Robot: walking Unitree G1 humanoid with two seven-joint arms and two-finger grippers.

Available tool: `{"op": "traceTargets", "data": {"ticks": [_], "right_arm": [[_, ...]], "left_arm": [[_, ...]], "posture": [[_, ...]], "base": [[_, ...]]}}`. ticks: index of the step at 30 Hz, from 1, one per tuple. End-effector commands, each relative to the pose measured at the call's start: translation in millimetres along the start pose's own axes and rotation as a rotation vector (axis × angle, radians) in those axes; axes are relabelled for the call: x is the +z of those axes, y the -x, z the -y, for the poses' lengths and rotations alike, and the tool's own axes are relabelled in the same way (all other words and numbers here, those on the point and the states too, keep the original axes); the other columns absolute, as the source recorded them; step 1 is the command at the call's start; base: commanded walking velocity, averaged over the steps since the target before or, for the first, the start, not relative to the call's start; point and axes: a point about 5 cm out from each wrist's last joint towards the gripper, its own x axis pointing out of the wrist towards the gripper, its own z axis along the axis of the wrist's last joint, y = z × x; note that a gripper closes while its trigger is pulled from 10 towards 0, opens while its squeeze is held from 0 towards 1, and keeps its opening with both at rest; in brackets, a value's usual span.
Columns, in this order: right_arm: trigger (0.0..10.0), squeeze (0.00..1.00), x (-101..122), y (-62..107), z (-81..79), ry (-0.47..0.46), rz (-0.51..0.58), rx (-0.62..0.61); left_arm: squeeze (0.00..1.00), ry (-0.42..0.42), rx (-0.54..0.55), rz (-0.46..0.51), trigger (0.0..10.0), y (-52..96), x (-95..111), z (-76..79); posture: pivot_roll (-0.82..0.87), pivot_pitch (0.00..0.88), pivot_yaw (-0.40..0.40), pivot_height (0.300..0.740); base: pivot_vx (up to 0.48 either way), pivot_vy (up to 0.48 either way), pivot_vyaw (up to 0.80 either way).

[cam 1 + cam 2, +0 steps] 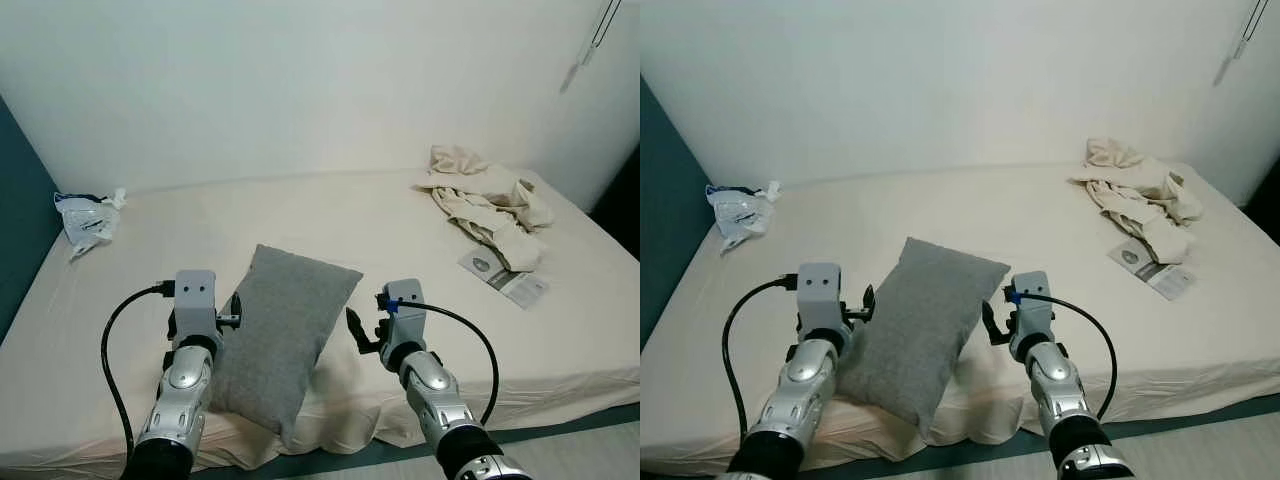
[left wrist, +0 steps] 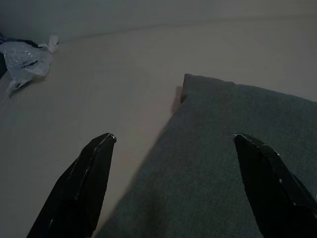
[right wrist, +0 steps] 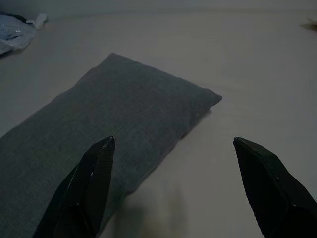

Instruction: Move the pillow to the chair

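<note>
A grey pillow (image 1: pixel 280 330) lies slantwise on the cream bed (image 1: pixel 350 225), its near corner hanging over the front edge. My left gripper (image 2: pixel 173 144) hovers open at the pillow's left side, one finger over the pillow (image 2: pixel 223 158) and one over the sheet. At the pillow's right side my right gripper (image 3: pixel 173 148) is open too, just off the pillow's (image 3: pixel 99 134) edge. The left arm (image 1: pixel 185 370) and the right arm (image 1: pixel 430 385) flank the pillow. Neither gripper holds anything.
A crumpled plastic bag (image 1: pixel 88 218) lies at the bed's far left. A heap of beige cloth (image 1: pixel 490 200) and a printed leaflet (image 1: pixel 505 275) lie at the far right. A white wall (image 1: pixel 300 80) backs the bed; a teal wall (image 1: pixel 20 220) stands on the left.
</note>
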Motion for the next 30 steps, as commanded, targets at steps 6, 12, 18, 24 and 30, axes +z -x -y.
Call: {"op": "traceTargets", "data": {"ticks": [6, 12, 18, 24, 30], "right_arm": [[10.0, 0.00, -4.2, 2.4, -1.8, -0.008, -0.004, 0.000], [10.0, 0.00, -4.7, 2.1, -1.1, -0.008, -0.009, -0.001], [10.0, 0.00, -4.5, 1.7, -1.1, -0.008, -0.010, -0.001], [10.0, 0.00, -5.2, 1.8, -1.3, -0.009, -0.013, -0.002], [10.0, 0.00, -4.9, 1.6, -1.5, -0.010, -0.012, -0.003]], "left_arm": [[0.00, -0.004, 0.000, 0.005, 10.0, 1.4, 0.9, -2.5], [0.00, -0.005, 0.004, 0.004, 10.0, 1.3, 0.9, -3.6], [0.00, -0.007, 0.005, 0.007, 10.0, 0.8, 2.0, -4.7], [0.00, -0.011, 0.004, 0.007, 10.0, 0.3, 2.9, -5.5], [0.00, -0.015, 0.002, 0.009, 10.0, -0.2, 4.1, -6.1]], "posture": [[0.03, 0.057, 0.011, 0.740], [0.03, 0.055, 0.012, 0.740], [0.03, 0.055, 0.012, 0.740], [0.03, 0.056, 0.015, 0.740], [0.04, 0.056, 0.019, 0.740]], "base": [[0.000, 0.000, 0.00], [-0.270, 0.000, 0.00], [-0.274, 0.000, 0.00], [-0.275, 0.000, 0.00], [-0.268, 0.000, 0.00]]}}
